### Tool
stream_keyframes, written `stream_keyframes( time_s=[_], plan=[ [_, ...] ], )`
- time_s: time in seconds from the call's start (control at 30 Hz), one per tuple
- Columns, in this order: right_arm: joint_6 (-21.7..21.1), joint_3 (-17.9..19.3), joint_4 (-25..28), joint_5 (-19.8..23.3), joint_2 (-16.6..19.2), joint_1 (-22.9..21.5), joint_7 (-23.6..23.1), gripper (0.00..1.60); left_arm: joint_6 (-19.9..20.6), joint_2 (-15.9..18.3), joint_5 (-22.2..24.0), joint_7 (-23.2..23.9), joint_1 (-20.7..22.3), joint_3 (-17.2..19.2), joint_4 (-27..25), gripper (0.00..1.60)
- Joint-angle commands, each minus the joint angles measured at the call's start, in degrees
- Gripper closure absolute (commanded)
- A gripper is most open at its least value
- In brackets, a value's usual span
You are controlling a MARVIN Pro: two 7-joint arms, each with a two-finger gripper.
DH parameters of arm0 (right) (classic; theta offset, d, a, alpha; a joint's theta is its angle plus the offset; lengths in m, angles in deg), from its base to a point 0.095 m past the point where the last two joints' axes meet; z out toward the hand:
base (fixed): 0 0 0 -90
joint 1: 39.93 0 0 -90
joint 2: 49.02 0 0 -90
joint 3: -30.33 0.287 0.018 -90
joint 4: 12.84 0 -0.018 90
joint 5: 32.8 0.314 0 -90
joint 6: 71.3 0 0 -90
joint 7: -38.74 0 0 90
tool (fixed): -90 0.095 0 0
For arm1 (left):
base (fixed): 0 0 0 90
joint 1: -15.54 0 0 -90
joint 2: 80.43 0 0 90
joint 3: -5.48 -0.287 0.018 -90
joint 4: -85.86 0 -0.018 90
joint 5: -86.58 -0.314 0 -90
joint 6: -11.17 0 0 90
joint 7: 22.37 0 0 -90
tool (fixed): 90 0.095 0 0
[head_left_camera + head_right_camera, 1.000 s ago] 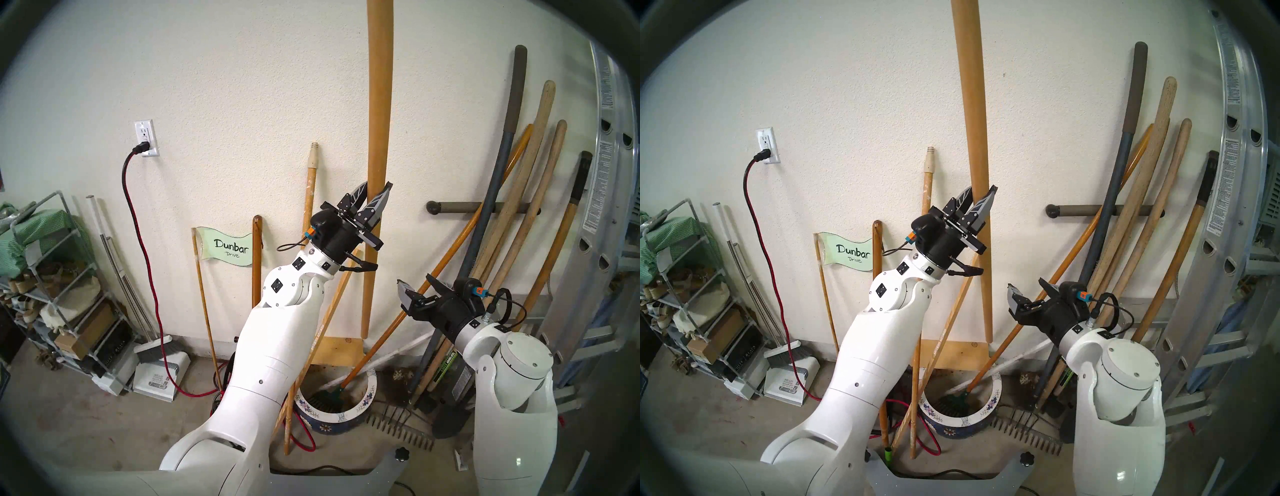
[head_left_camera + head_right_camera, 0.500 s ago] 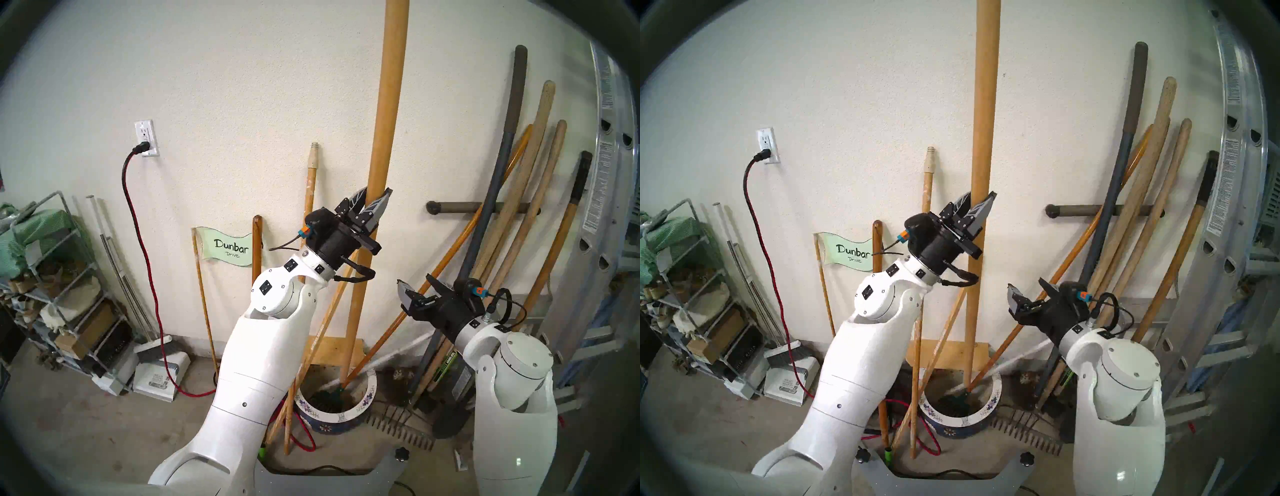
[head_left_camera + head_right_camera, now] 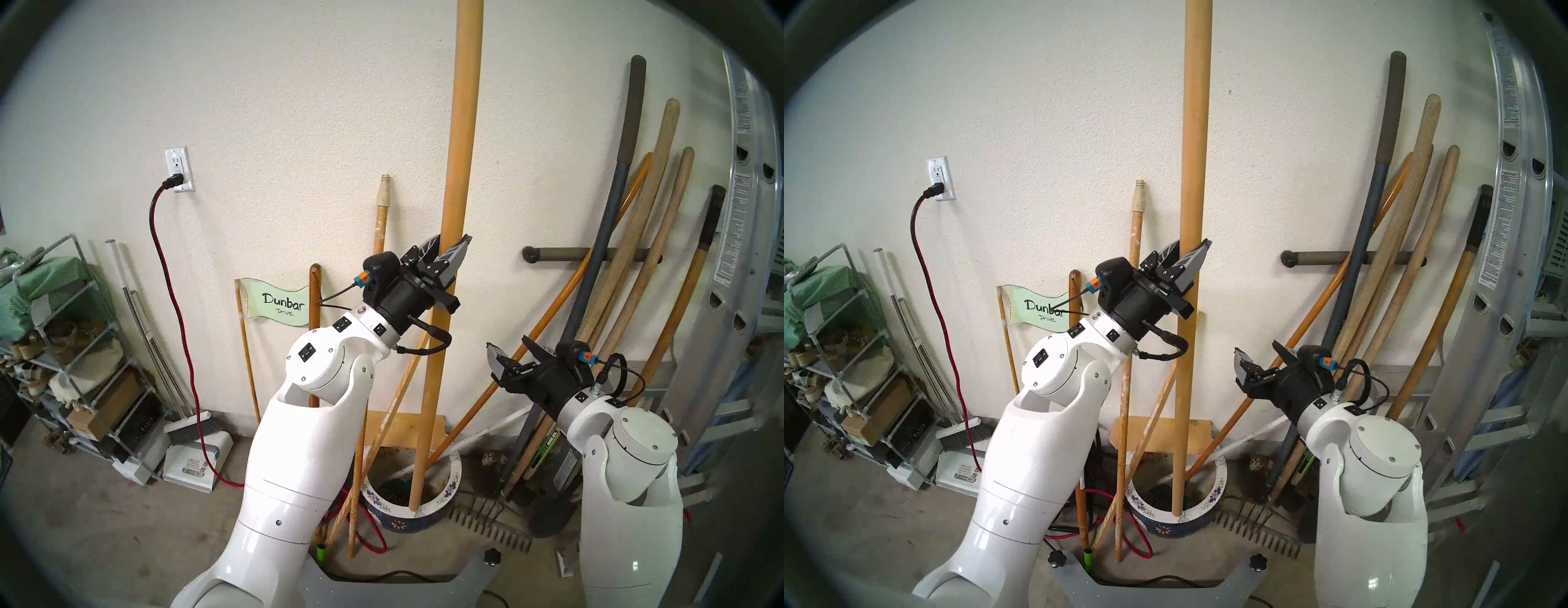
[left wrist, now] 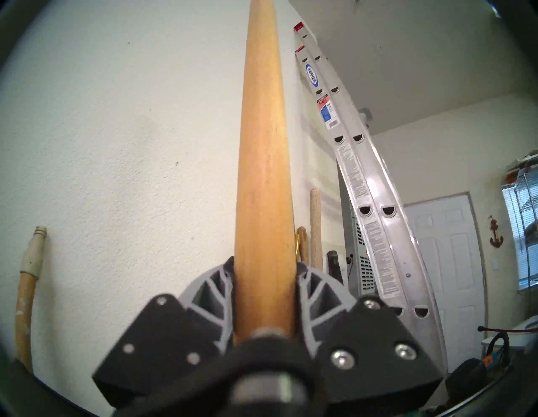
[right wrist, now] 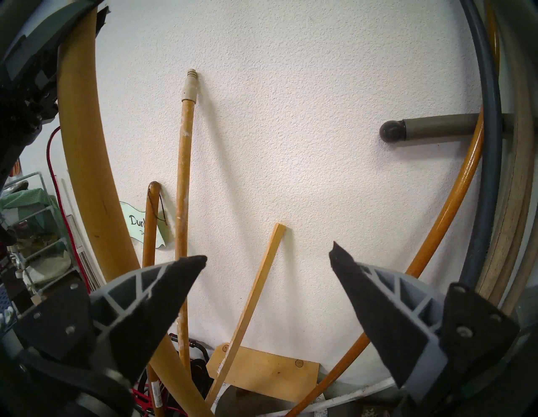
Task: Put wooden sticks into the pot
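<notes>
My left gripper is shut on the plain round dowel, held nearly upright. The dowel's lower end hangs at the mouth of the blue pot with the white flowered rim; whether it touches the bottom I cannot tell. The speckled pole with the cream threaded tip and the thin square slat lean on the wall left of the pot. My right gripper is open and empty, right of the dowel.
An orange-handled green rake stands in the pot. Several tool handles and a ladder lean at the right. A metal rake head lies right of the pot. The Dunbar Drive sign, a dustpan and a shelf rack stand left.
My left gripper has turned with the dowel, almost in place. The dowel's lower end swung from in front of the wall board to the pot's mouth. The right arm has not moved.
</notes>
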State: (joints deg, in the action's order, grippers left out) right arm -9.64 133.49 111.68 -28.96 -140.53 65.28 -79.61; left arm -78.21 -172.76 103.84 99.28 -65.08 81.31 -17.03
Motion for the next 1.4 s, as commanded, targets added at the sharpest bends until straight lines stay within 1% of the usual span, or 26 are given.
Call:
stream_keyframes(
  time_s=[0.0,0.03,0.07,0.13,0.27,0.4,0.47,0.63,0.7,0.83,0.9,1.03,1.37],
  plan=[
    [-0.06,0.01,0.04,-0.06,0.11,-0.01,-0.03,0.00,6.63,1.61,-3.57,-4.20,-2.50,0.14,-6.64,1.60],
    [-0.06,0.01,0.04,-0.07,0.12,-0.01,-0.03,0.00,8.05,1.88,-4.60,-5.01,-2.75,0.09,-7.64,1.60],
    [-0.06,0.01,0.04,-0.07,0.12,-0.01,-0.03,0.00,8.05,1.88,-4.60,-5.01,-2.75,0.09,-7.64,1.60],
    [-0.08,0.01,0.05,-0.07,0.12,-0.01,-0.04,0.00,11.84,1.98,-6.13,-6.84,-3.23,0.08,-9.93,1.60],
    [-0.10,0.01,0.05,-0.08,0.14,-0.01,-0.04,0.00,16.79,2.09,-7.65,-8.42,-3.77,-0.43,-12.54,1.60],
    [-0.11,0.00,0.05,-0.08,0.14,-0.01,-0.04,0.00,18.26,1.81,-8.54,-9.18,-3.44,-0.99,-12.51,1.60],
    [-0.12,0.00,0.05,-0.08,0.15,-0.01,-0.04,0.00,19.06,1.39,-8.37,-9.41,-3.34,-1.10,-11.56,1.60],
    [-0.13,0.00,0.06,-0.08,0.15,-0.01,-0.04,0.00,18.66,1.52,-8.39,-9.37,-3.58,-0.97,-10.04,1.60],
    [-0.13,0.00,0.06,-0.08,0.15,-0.01,-0.05,0.00,18.61,1.93,-9.36,-9.98,-3.79,-1.24,-9.74,1.60],
    [-0.13,0.01,0.06,-0.09,0.14,-0.02,-0.05,0.00,18.47,2.08,-8.85,-10.07,-4.67,-0.92,-8.35,1.60],
    [-0.13,0.01,0.06,-0.09,0.14,-0.02,-0.05,0.00,18.59,1.59,-7.98,-10.19,-5.14,-0.54,-7.28,1.60],
    [-0.13,0.01,0.06,-0.09,0.14,-0.02,-0.05,0.00,17.51,1.76,-8.11,-10.27,-5.19,-0.53,-4.75,1.60],
    [-0.12,0.01,0.06,-0.09,0.14,-0.02,-0.05,0.00,16.04,1.41,-8.19,-10.15,-2.99,-0.36,2.65,1.60]
  ],
)
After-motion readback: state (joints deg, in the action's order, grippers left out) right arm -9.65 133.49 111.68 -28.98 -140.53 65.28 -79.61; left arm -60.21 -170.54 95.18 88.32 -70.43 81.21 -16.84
